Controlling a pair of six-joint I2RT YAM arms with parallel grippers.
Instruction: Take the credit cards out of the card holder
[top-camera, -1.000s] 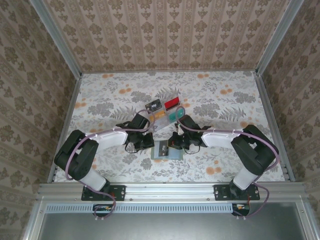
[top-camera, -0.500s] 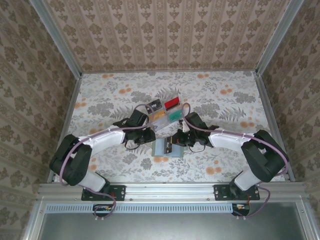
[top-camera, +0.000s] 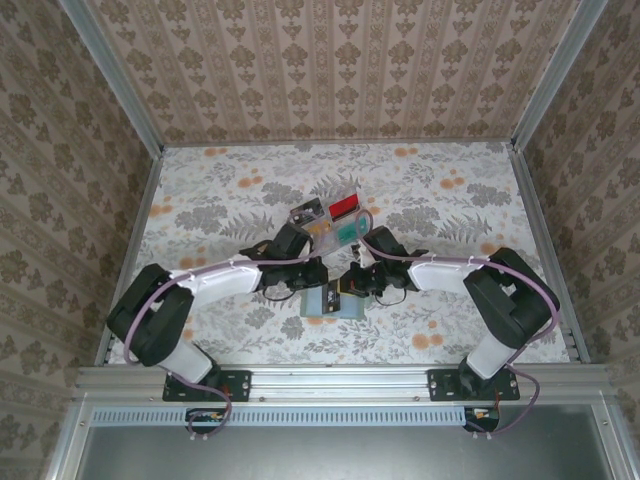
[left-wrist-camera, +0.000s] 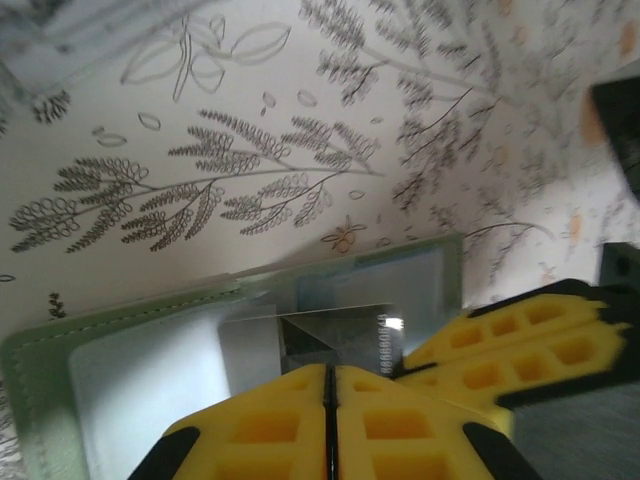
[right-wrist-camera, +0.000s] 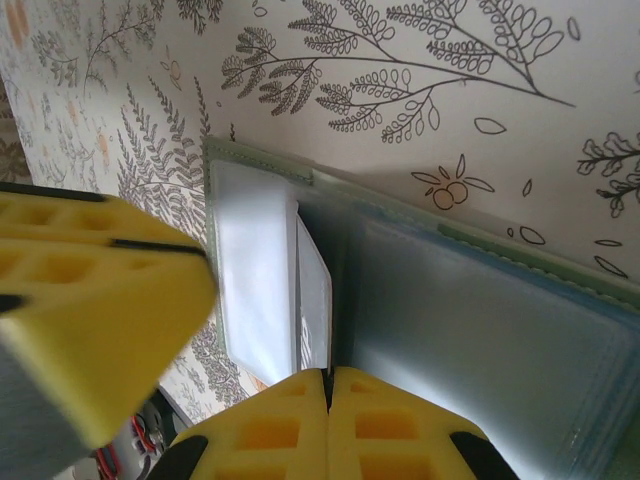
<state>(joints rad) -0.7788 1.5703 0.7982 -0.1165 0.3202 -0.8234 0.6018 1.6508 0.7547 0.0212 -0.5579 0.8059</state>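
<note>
I count two end effectors, left gripper (top-camera: 312, 276) and right gripper (top-camera: 352, 284), each with fingers pressed together, both low over the one open card holder (top-camera: 318, 303), and four credit cards (top-camera: 343, 207) (black, red, tan, teal) grouped just beyond it

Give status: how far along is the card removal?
Done: red card, teal card, dark card and beige card lie beyond the card holder. In hand: left gripper, jaws shut, at a grey card in the open holder's pocket; right gripper, jaws shut, at the crease. Remaining: that grey card, apparently.
</note>
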